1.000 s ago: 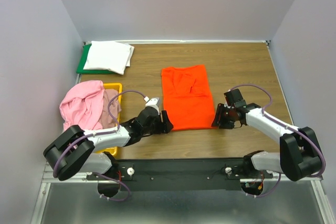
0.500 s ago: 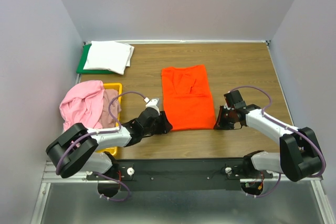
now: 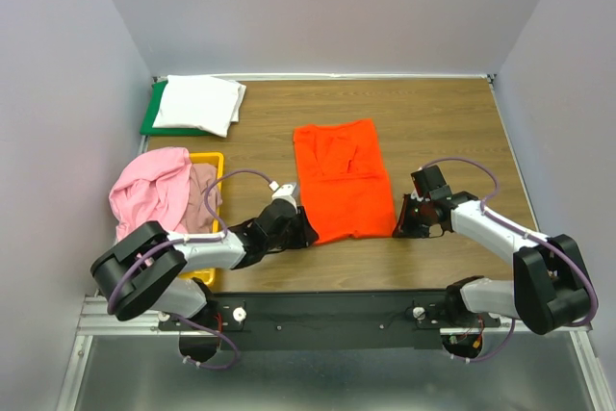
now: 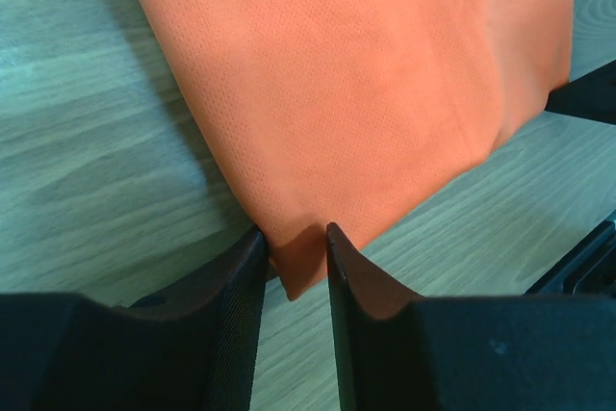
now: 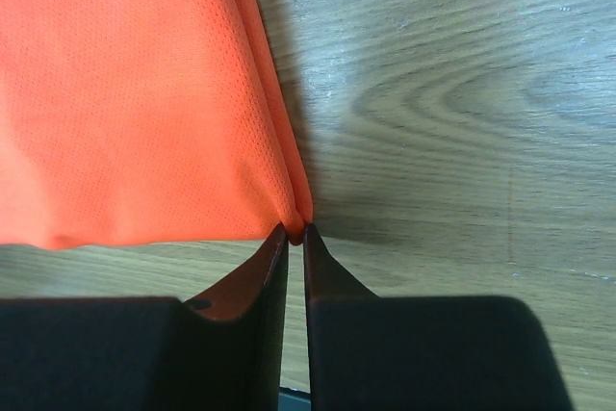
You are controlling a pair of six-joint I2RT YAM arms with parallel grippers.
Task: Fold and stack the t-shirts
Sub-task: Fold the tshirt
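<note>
The bright orange t-shirt (image 3: 339, 180) lies flat, folded into a long strip, in the middle of the table. My left gripper (image 3: 306, 230) is at its near left corner. In the left wrist view that gripper (image 4: 294, 230) is closing on the orange corner (image 4: 289, 271). My right gripper (image 3: 399, 223) is at the near right corner. In the right wrist view it (image 5: 295, 230) is shut on the tip of the orange cloth (image 5: 144, 93). The white t-shirt (image 3: 197, 103) lies folded at the back left. The light pink t-shirt (image 3: 149, 190) and the mauve-pink t-shirt (image 3: 199, 201) hang in a heap at the left.
The white shirt rests on a flat green board (image 3: 151, 119) in the back left corner. The pink and mauve shirts drape over a yellow plastic bin (image 3: 212, 158) at the left edge. Grey walls close in the table on three sides.
My left arm has edged a little toward the shirt's near left corner, and the shirt's left side has shifted slightly. The right arm has barely moved.
</note>
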